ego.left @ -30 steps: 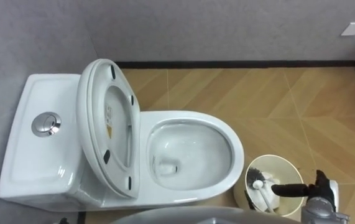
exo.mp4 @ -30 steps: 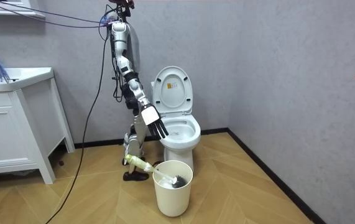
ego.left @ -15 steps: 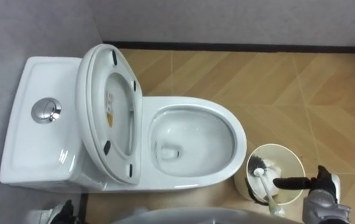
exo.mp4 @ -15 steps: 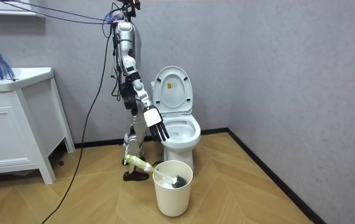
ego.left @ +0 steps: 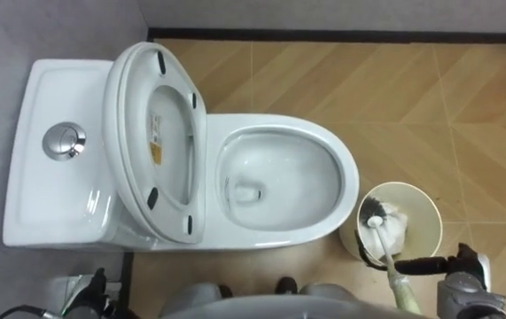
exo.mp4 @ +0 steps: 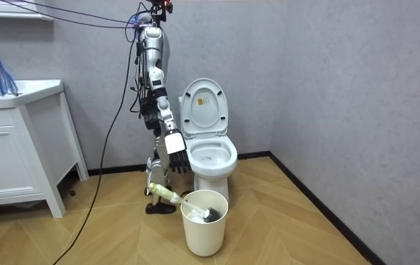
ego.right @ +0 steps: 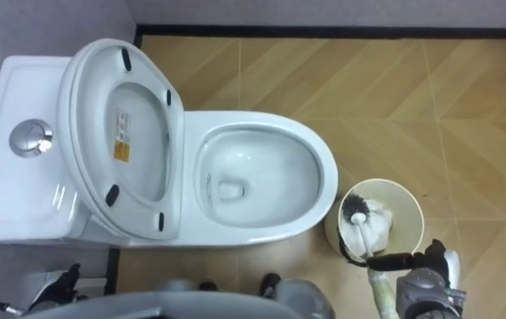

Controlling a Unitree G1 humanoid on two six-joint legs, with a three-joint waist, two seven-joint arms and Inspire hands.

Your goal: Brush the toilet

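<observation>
A white toilet stands against the grey wall with its seat and lid (ego.left: 159, 142) raised and its bowl (ego.left: 346, 173) open. The tank (ego.left: 49, 195) is on the left. To the right of the bowl stands a cream bin (ego.left: 430, 213). The toilet brush (ego.left: 375, 217) has its dark head inside the bin, and its pale handle (ego.left: 396, 279) leans out over the rim. My right hand (ego.left: 465, 279) is at the lower right, open, with straight fingers pointing left. In the room view it (exo.mp4: 176, 151) hangs well above the handle, beside the bowl. My left hand (ego.left: 84, 297) peeks in at the bottom left edge.
I stand at the toilet's side, between it and a white sink cabinet (exo.mp4: 11, 147) on the room view's left. My black feet are on the wooden floor. The grey wall and its dark skirting run behind the toilet.
The eye views have shifted, so the toilet sits higher and more of the bin shows. In the room view my right hand has dropped slightly and drawn back, its fingers now pointing down.
</observation>
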